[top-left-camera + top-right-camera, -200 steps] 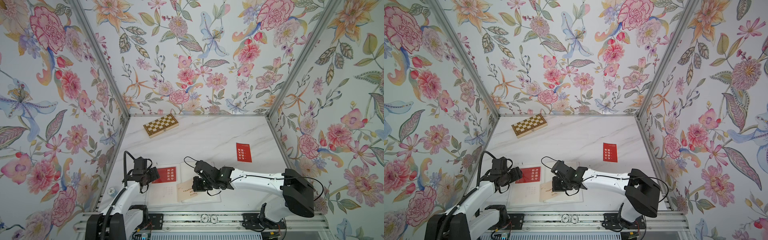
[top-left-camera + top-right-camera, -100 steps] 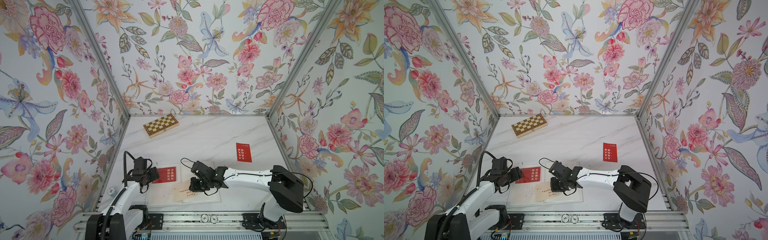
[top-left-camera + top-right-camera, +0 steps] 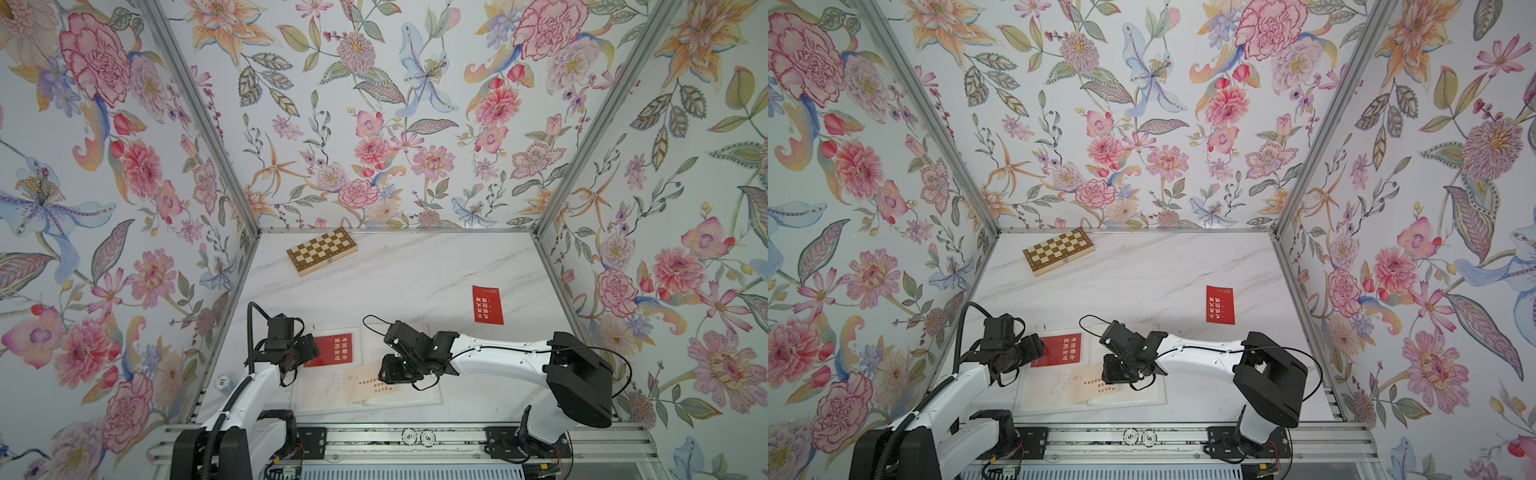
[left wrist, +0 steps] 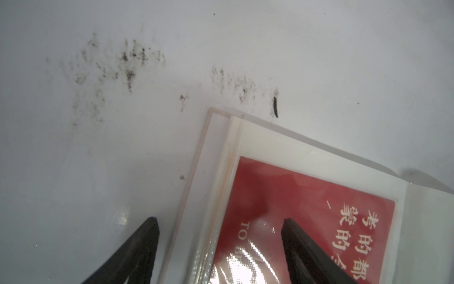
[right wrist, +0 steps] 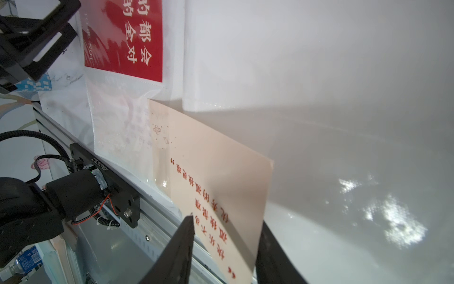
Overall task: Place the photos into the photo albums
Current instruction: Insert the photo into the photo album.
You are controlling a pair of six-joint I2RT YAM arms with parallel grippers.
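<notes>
The photo album (image 3: 415,397) (image 3: 1144,395) lies open near the front edge, white pages up. A red photo (image 3: 337,349) (image 3: 1064,350) (image 4: 307,209) (image 5: 122,37) sits in a clear sleeve of its left page. A cream photo (image 3: 365,383) (image 3: 1093,384) (image 5: 216,177) lies slanted across the spine, one end under the sleeve below. My right gripper (image 3: 390,374) (image 5: 227,227) is open, a finger on either side of this photo. My left gripper (image 3: 311,354) (image 4: 219,226) is open, straddling the album's left edge. Another red photo (image 3: 487,304) (image 3: 1219,304) lies loose at the right.
A checkered chessboard box (image 3: 322,250) (image 3: 1059,250) lies at the back left, near the rear wall. Flowered walls close in three sides. A metal rail (image 3: 407,436) with the arm bases runs along the front. A small round token (image 3: 223,380) lies by the left arm.
My right gripper's jaws have parted from the cream photo, which has slid a little to the left toward the left page. The left arm has not moved.
</notes>
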